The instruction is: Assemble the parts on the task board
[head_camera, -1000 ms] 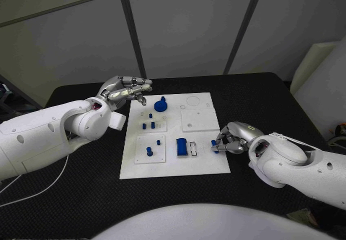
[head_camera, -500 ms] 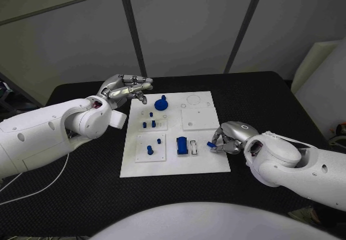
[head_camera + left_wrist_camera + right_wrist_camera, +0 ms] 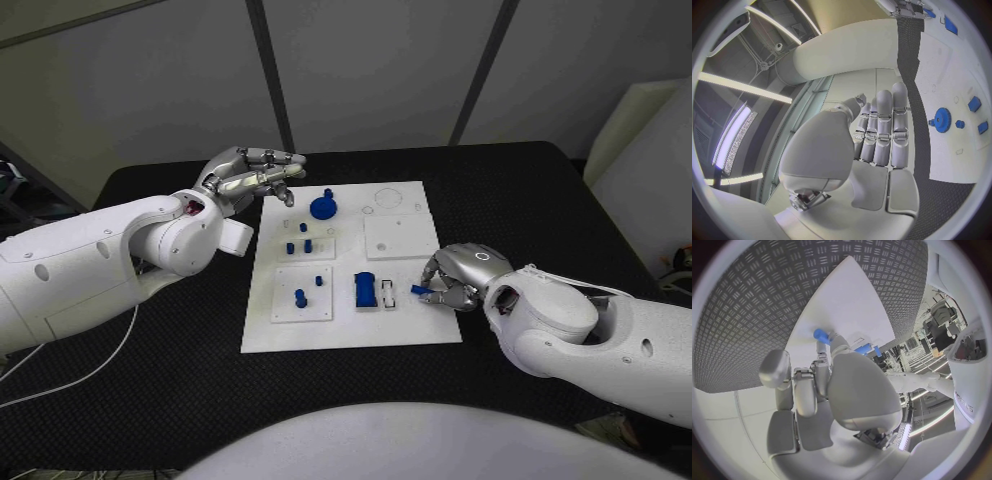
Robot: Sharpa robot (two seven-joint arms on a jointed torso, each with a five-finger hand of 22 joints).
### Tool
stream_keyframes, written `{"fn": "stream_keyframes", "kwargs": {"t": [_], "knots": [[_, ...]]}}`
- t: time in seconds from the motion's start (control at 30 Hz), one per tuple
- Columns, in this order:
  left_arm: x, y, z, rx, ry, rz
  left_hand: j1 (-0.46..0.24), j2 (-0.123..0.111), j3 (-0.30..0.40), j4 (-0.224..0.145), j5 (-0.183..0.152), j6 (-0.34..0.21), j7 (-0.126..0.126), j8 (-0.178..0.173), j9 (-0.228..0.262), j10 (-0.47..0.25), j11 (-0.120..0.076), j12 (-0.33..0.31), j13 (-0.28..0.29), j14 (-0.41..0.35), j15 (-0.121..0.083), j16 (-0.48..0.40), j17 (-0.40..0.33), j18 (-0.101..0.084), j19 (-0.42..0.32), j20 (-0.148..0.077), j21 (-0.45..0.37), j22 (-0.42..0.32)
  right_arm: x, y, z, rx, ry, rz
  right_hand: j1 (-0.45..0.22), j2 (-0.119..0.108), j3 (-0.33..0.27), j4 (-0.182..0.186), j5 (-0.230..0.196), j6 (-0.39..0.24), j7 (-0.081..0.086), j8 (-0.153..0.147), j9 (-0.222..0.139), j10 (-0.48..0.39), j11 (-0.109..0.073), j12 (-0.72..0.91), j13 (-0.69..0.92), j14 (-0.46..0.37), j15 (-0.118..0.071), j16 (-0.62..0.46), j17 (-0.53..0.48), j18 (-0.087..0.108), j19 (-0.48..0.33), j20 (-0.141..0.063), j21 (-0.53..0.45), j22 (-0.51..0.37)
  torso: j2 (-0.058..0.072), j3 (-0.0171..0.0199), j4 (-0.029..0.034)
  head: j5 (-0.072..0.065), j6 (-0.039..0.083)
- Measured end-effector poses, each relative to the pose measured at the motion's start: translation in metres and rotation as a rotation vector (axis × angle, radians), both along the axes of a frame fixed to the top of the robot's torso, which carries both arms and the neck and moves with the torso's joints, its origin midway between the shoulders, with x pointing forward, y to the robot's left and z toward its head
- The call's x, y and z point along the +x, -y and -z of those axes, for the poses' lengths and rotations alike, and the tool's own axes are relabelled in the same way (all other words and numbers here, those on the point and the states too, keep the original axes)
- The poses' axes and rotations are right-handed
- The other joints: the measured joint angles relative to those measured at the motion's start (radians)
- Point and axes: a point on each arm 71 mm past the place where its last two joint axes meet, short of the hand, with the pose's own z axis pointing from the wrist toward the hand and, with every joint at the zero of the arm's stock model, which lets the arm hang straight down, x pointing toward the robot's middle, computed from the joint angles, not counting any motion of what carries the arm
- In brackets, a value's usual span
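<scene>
Since a second ago our right hand (image 3: 459, 277) has crept inward along the board's (image 3: 411, 330) right edge, carrying a small blue part (image 3: 418, 290) toward the white slot piece (image 3: 388, 294); our left hand (image 3: 248, 178) stays where it was, past the board's far-left corner over the black table (image 3: 173, 400). We see bare board in front of the block (image 3: 364, 291) and on the far-right squares, and open table on every side of the board. Our right hand's fingers curl around the part, pinching it at their tips, just beside the slot piece but apart from it; whether the part touches the board we cannot tell, as our own knuckles cover the underside. In the right wrist view the part (image 3: 821, 335) pokes out past the fingertips against the white board (image 3: 854, 295). Our left hand holds nothing, fingers loosely bent and slightly apart, with the blue gear (image 3: 323, 207) near its fingertips, apart from them. Small blue pegs (image 3: 299, 243) stand on the left squares; their seating is too small to judge.
</scene>
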Motion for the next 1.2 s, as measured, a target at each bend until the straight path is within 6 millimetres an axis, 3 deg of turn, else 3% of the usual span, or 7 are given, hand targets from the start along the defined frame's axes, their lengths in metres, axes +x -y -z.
{"fn": "stream_keyframes", "kwargs": {"t": [0.27,0.37,0.43,0.53,0.57,0.67,1.2], "knots": [[0.000,0.001,0.000,0.000,0.000,0.001,0.000,0.000,0.000,0.000,0.000,0.000,0.000,0.000,-0.001,0.000,0.000,0.000,0.000,0.000,0.000,0.000,0.000,0.000,0.000,0.000,0.000,0.000,-0.005,0.007,0.000,0.078,-0.073,0.071,-0.015,0.015,0.119,0.010,0.020,0.003,0.000,-0.003,-0.002,0.007,-0.007,-0.004,-0.002,0.003,-0.004,0.000,0.000,-0.001,0.004,-0.004,0.004,0.004,-0.001,-0.0001,-0.0001,0.000,0.003],[0.000,0.000,0.000,0.000,0.000,0.001,0.000,0.000,-0.003,-0.003,0.000,0.000,0.000,0.000,-0.001,0.000,0.000,0.000,0.000,0.000,0.000,0.000,0.000,0.000,0.000,0.000,0.000,0.000,-0.006,0.008,0.000,0.113,-0.103,0.096,-0.016,0.016,0.168,-0.006,0.020,0.003,0.001,-0.003,-0.097,0.009,-0.009,-0.005,-0.002,0.002,-0.008,0.000,0.000,-0.016,0.004,-0.003,0.004,0.006,0.000,0.0000,-0.0001,0.000,0.005],[0.000,0.000,0.000,0.000,0.000,0.001,0.000,0.000,-0.003,-0.003,0.000,0.000,0.000,0.000,-0.001,0.000,0.000,0.000,0.000,0.000,0.000,0.000,0.000,0.000,0.000,0.000,0.000,0.000,-0.007,0.007,0.000,0.136,-0.119,0.111,-0.018,0.017,0.176,-0.013,0.020,0.003,0.001,-0.003,-0.118,0.009,-0.009,-0.005,-0.002,0.002,-0.008,0.000,0.000,-0.016,0.004,-0.003,0.004,0.007,0.000,0.0000,-0.0001,0.002,0.005],[0.000,0.000,0.000,0.000,0.000,0.001,0.003,0.003,0.000,-0.006,0.000,0.000,0.000,0.000,-0.001,0.000,0.000,0.000,0.000,0.000,0.000,0.000,0.000,0.000,0.000,0.000,0.000,0.001,-0.009,0.007,0.000,0.167,-0.133,0.130,-0.032,0.008,0.188,-0.025,0.020,0.004,0.001,-0.003,-0.122,0.009,-0.009,-0.005,-0.016,0.002,-0.008,0.000,0.000,-0.016,0.003,-0.003,0.004,0.008,0.001,0.0000,-0.0001,0.004,0.006],[0.000,0.000,0.000,0.000,0.000,0.001,0.009,-0.001,0.000,-0.006,0.000,0.000,0.000,0.000,-0.001,0.000,0.000,0.000,0.000,0.000,0.000,0.000,0.000,0.000,0.000,0.000,0.000,0.001,-0.010,0.007,0.001,0.176,-0.136,0.135,-0.045,-0.004,0.237,-0.018,0.020,0.004,0.001,-0.003,-0.123,0.009,-0.009,-0.005,-0.063,0.002,-0.009,0.000,0.000,-0.016,0.003,-0.003,0.004,0.009,0.001,0.0000,-0.0001,0.005,0.006],[0.000,0.000,0.000,0.000,-0.001,0.001,0.009,-0.001,0.000,-0.006,0.000,0.000,0.000,0.000,-0.001,0.000,0.000,0.000,0.000,0.000,0.000,0.004,0.000,0.000,0.000,0.000,0.000,0.001,-0.011,0.005,-0.002,0.218,-0.127,0.150,-0.059,-0.018,0.266,-0.014,0.018,0.004,0.001,-0.003,-0.123,0.013,-0.012,-0.005,-0.105,0.002,-0.009,0.000,0.000,-0.016,0.003,-0.003,0.004,0.010,0.001,-0.0001,-0.0001,0.005,0.007],[0.000,0.002,0.000,-0.002,-0.001,0.005,0.009,-0.001,0.000,-0.006,0.000,0.000,0.000,0.000,-0.002,0.000,0.000,0.000,0.000,0.000,0.000,0.004,-0.001,0.000,0.000,0.000,0.000,0.002,-0.003,-0.018,-0.014,0.393,-0.079,0.173,-0.099,-0.045,0.292,-0.008,0.012,0.009,0.006,-0.003,-0.123,0.013,-0.012,-0.001,-0.126,0.002,-0.009,0.000,0.000,-0.016,0.007,-0.007,0.008,0.013,0.002,-0.0004,0.0001,0.003,0.009]]}}
